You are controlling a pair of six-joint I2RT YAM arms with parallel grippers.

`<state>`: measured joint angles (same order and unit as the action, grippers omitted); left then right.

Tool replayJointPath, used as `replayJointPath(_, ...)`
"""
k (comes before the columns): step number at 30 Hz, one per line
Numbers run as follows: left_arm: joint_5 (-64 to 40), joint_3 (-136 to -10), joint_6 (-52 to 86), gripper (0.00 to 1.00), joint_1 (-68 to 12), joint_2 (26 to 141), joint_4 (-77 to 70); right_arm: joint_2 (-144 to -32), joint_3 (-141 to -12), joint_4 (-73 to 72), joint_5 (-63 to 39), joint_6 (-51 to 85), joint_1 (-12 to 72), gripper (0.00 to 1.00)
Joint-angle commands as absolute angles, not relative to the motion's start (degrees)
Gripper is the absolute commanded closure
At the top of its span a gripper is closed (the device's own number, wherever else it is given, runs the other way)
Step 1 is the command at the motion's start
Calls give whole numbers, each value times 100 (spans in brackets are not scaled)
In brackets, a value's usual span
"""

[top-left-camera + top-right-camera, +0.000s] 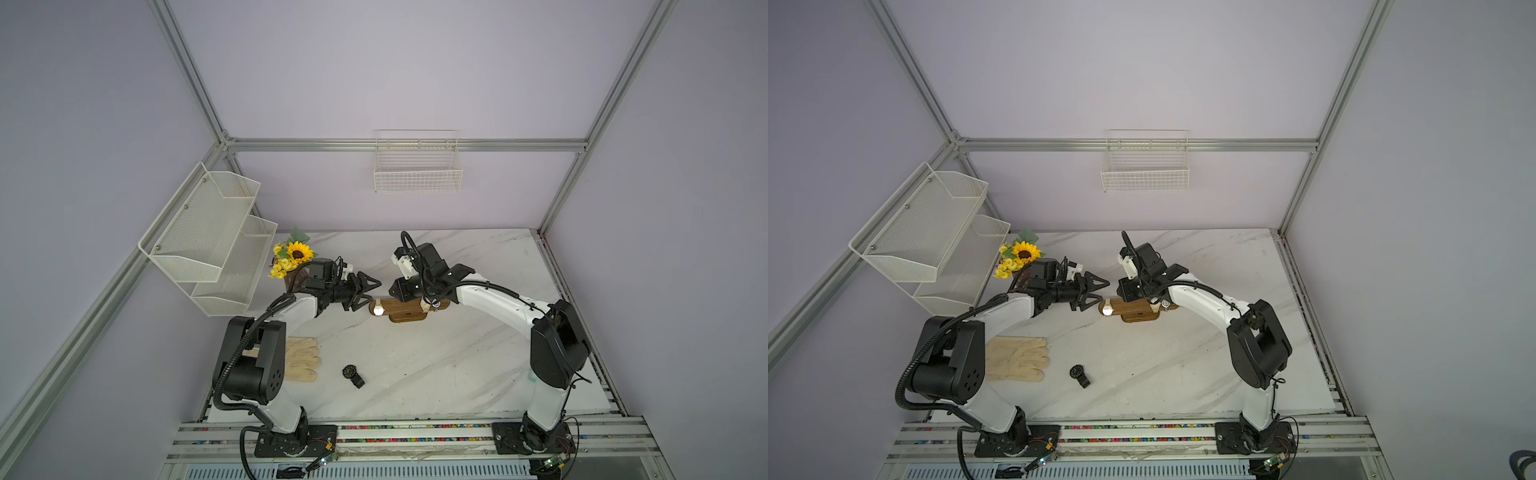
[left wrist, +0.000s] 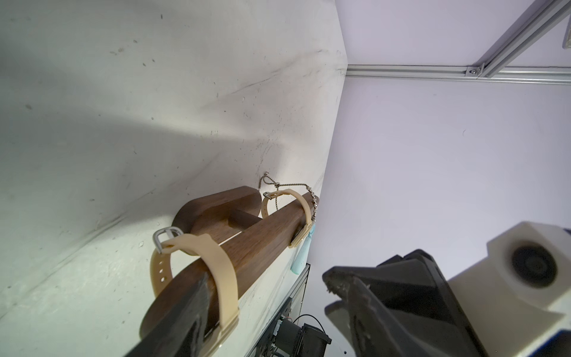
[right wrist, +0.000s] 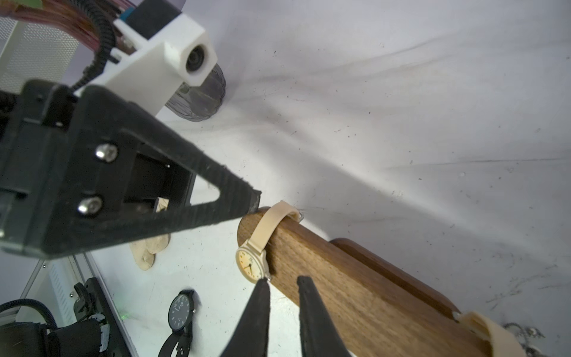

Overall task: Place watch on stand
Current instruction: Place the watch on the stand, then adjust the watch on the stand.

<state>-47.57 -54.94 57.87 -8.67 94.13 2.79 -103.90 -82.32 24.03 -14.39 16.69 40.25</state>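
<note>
The wooden stand (image 1: 409, 308) (image 1: 1138, 309) sits mid-table in both top views. A cream watch (image 1: 378, 310) (image 3: 251, 262) is strapped round the bar's left end, face to the front. A second cream strap (image 2: 301, 213) circles the right end. A black watch (image 1: 353, 375) (image 1: 1079, 375) (image 3: 181, 312) lies flat on the table nearer the front. My left gripper (image 1: 376, 291) (image 2: 265, 279) is open at the bar's left end, one finger (image 2: 191, 315) along the wood. My right gripper (image 3: 283, 279) (image 1: 395, 291) hovers over the bar, slightly open and empty, one fingertip (image 3: 262, 286) at the cream watch's case.
A sunflower vase (image 1: 297, 253) stands behind my left arm, and a cream glove (image 1: 301, 359) lies at the front left. A white mesh shelf (image 1: 208, 232) hangs on the left wall and a wire basket (image 1: 417, 166) on the back wall. A thin chain (image 2: 312, 201) drapes over the stand's right end.
</note>
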Motion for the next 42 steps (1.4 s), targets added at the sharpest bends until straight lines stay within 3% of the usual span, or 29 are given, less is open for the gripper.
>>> replayJointPath(1,-4733,-5858,5474,30,-833,9473,514,-9977,-7659,1753,-1217,2060,4388,79)
replayJointPath(10,-4612,-5819,5094,40,-828,9199,1000,-9479,-6538,622,-977,2784,4860,76)
replayJointPath(14,-4286,-5867,4728,44,-834,8844,1585,-8989,-6712,1086,-540,2617,4800,76)
replayJointPath(23,-3545,-6382,4106,43,-906,8485,2890,-8483,-7085,2187,-283,2348,3611,76)
replayJointPath(29,-3315,-6351,4267,44,-1283,8278,3027,-8961,-7162,2164,-894,2402,2304,77)
replayJointPath(42,-3050,-6126,4403,44,-1643,8260,3026,-10089,-7363,1900,-982,2259,1697,80)
